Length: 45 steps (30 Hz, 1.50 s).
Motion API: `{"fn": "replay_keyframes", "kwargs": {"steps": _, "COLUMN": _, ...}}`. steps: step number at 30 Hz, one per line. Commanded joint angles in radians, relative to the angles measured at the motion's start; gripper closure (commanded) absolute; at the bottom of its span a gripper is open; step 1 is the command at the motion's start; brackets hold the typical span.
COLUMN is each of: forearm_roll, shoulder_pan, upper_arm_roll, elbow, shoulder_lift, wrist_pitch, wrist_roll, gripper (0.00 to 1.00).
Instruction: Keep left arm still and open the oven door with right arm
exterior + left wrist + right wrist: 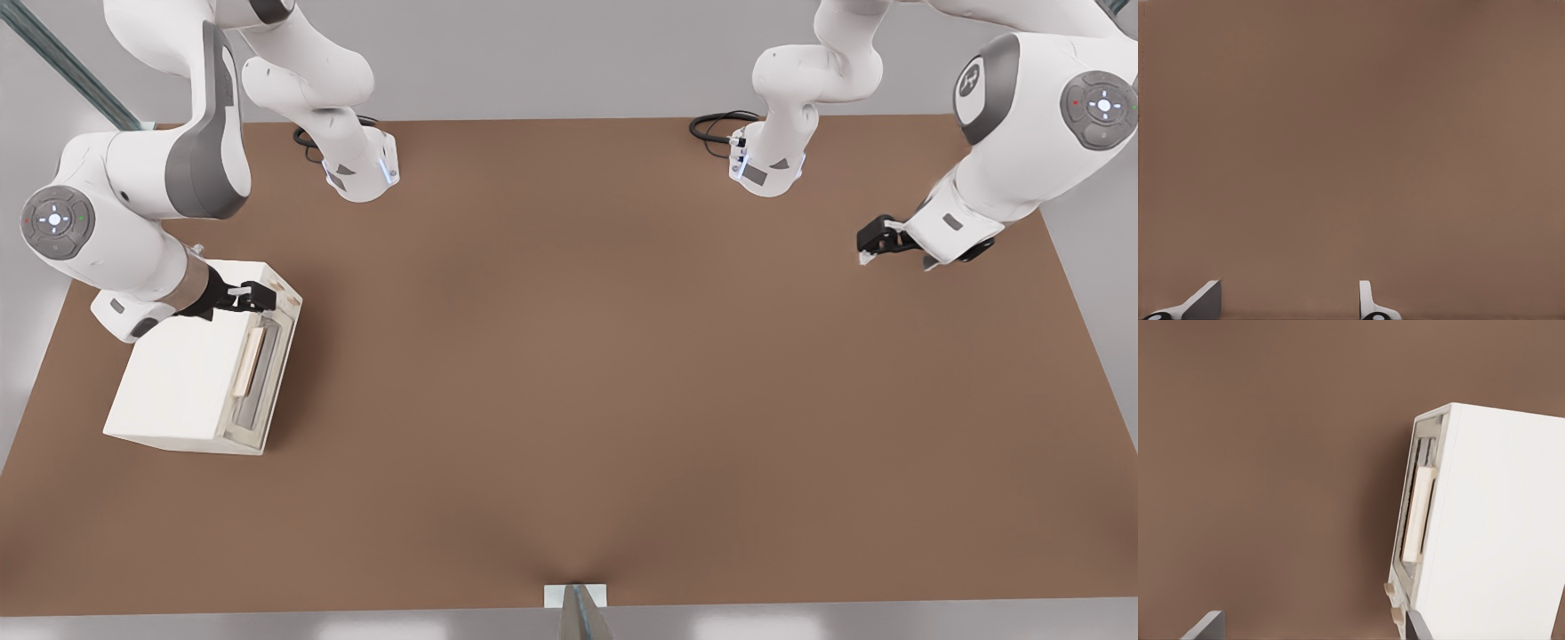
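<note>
At the front view's left, the black two-fingered hand point(264, 296) hovers open and empty above the cream oven door point(260, 378); it should move toward the view's near side and round to the door's front to reach the pale wooden bar handle point(248, 362).

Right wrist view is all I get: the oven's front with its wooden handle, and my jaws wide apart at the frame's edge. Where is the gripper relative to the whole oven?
Observer: In the front view the gripper is at the oven's end nearest the arm bases, at the top front corner. It is short of the handle.
Operator: Which way does the door face on the table?
Observer: The oven sits near the table's edge on the front view's left. The oven door faces the front view's right, toward the middle of the table.
</note>
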Motion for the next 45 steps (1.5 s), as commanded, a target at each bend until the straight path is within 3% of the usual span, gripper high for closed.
{"fn": "replay_keyframes", "kwargs": {"steps": 1, "forearm_roll": 0.000, "shoulder_pan": 0.000, "upper_arm_roll": -0.001, "elbow": -0.003, "shoulder_lift": -0.001, "wrist_pitch": 0.002, "wrist_roll": -0.011, "gripper": 0.00}}
{"fn": "replay_keyframes", "kwargs": {"steps": 3, "forearm_roll": -0.069, "shoulder_pan": 0.001, "upper_arm_roll": -0.002, "elbow": -0.015, "shoulder_lift": 0.007, "wrist_pitch": -0.005, "wrist_roll": -0.064, "gripper": 0.00}}
{"fn": "replay_keyframes", "kwargs": {"steps": 4, "forearm_roll": -0.171, "shoulder_pan": 0.018, "upper_arm_roll": 0.005, "elbow": -0.014, "shoulder_lift": 0.033, "wrist_pitch": -0.003, "wrist_roll": -0.064, "gripper": 0.00}}
{"fn": "replay_keyframes", "kwargs": {"steps": 6, "forearm_roll": -0.418, "shoulder_pan": 0.081, "upper_arm_roll": 0.010, "elbow": 0.002, "shoulder_lift": 0.146, "wrist_pitch": 0.008, "wrist_roll": -0.164, "gripper": 0.79}}
{"fn": "replay_keyframes", "kwargs": {"steps": 9, "forearm_roll": -0.718, "shoulder_pan": 0.167, "upper_arm_roll": 0.009, "elbow": 0.003, "shoulder_lift": 0.290, "wrist_pitch": 0.025, "wrist_roll": -0.143, "gripper": 0.79}}
{"fn": "replay_keyframes", "kwargs": {"steps": 13, "forearm_roll": -0.845, "shoulder_pan": 0.253, "upper_arm_roll": 0.007, "elbow": -0.015, "shoulder_lift": 0.367, "wrist_pitch": -0.044, "wrist_roll": 0.092, "gripper": 0.79}}
{"fn": "replay_keyframes", "kwargs": {"steps": 21, "forearm_roll": -0.880, "shoulder_pan": 0.256, "upper_arm_roll": 0.002, "elbow": -0.040, "shoulder_lift": 0.407, "wrist_pitch": -0.095, "wrist_roll": 0.371, "gripper": 0.79}}
{"fn": "replay_keyframes", "kwargs": {"steps": 45, "forearm_roll": -0.894, "shoulder_pan": 0.211, "upper_arm_roll": 0.002, "elbow": -0.133, "shoulder_lift": 0.444, "wrist_pitch": -0.091, "wrist_roll": 0.394, "gripper": 0.79}}
